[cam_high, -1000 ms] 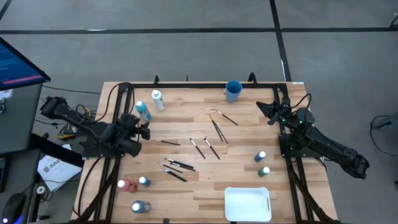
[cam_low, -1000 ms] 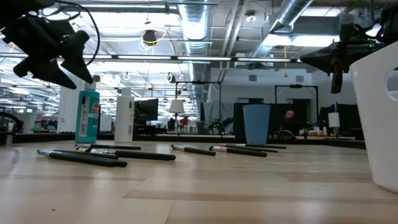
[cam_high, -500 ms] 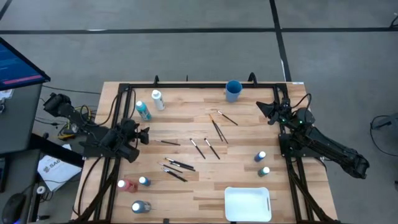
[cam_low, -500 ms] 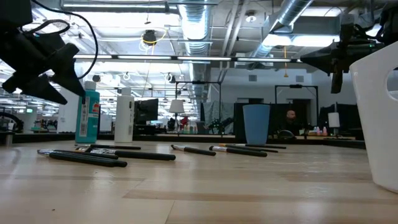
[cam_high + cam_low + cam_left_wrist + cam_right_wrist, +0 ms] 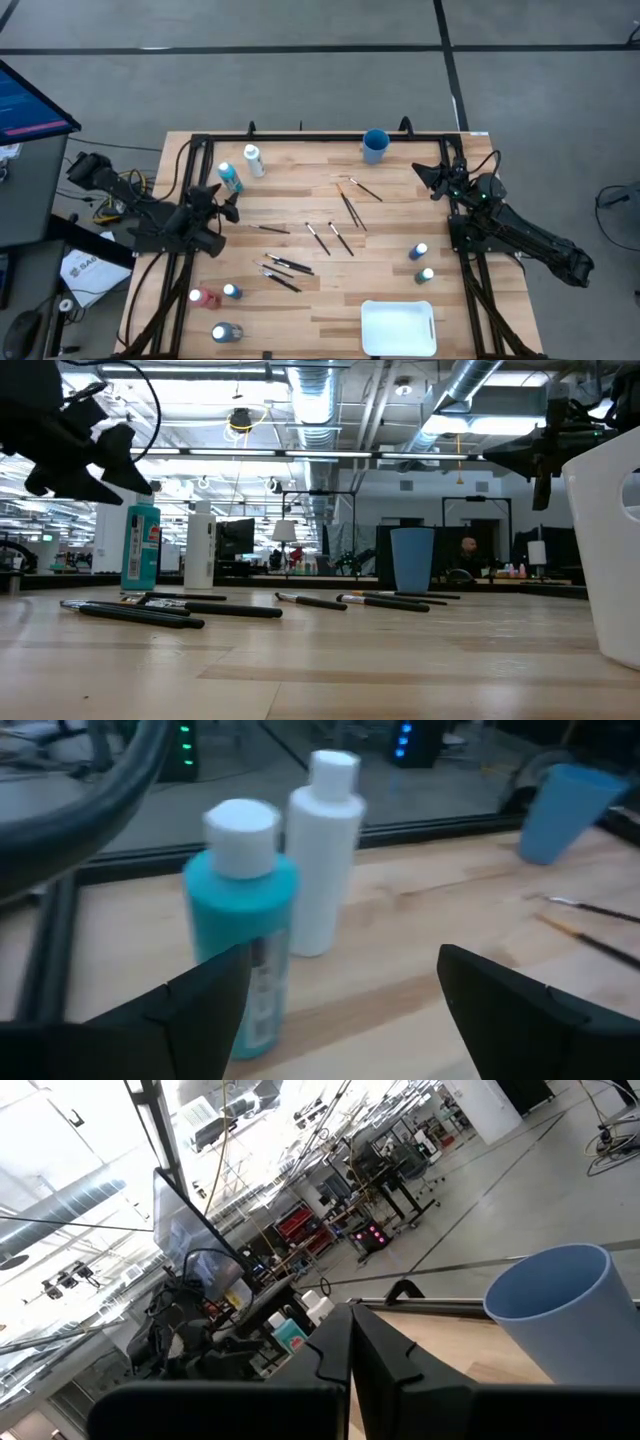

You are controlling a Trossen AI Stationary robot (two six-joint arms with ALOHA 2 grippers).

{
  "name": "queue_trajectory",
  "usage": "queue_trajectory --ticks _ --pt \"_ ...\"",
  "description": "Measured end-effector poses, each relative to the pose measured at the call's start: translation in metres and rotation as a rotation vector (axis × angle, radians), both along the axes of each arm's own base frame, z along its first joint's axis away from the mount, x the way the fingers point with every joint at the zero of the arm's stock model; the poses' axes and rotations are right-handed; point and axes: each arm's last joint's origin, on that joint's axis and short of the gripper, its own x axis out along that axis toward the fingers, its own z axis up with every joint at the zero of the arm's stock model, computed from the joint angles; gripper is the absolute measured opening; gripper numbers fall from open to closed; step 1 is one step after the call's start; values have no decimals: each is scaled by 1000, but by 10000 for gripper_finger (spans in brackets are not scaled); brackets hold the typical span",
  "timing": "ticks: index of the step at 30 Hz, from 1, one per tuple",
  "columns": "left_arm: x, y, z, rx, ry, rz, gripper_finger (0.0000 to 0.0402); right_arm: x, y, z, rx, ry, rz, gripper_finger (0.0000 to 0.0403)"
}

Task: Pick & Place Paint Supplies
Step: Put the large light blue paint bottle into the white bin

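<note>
Teal bottle stood at the table's far-left corner beside the white bottle. The left gripper, fingers spread wide, faced it, seemingly lined up to grasp. Brushes lay mid-table; their tips were too small to read. At the right edge, the right gripper waited, fingers pressed together.

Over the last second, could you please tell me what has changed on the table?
Only the left hand moved: it pulled back from the table a little, then swung toward the teal bottle, fingers spreading, holding nothing. The right hand, bottles, paintbrushes, blue cup and tray stayed put.
</note>
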Motion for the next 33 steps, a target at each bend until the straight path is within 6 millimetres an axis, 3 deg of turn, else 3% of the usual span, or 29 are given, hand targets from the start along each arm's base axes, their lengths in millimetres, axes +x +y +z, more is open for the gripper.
queue_trajectory --ticks 7,16,33 --pt "-3 7 -8 13 25 50 312 0 0 0 0 1 0 0" --pt "-8 15 -30 22 -71 134 318 0 0 0 0 0 0 0" --pt "1 20 -30 30 -84 183 359 0 0 -2 10 16 -1 0"
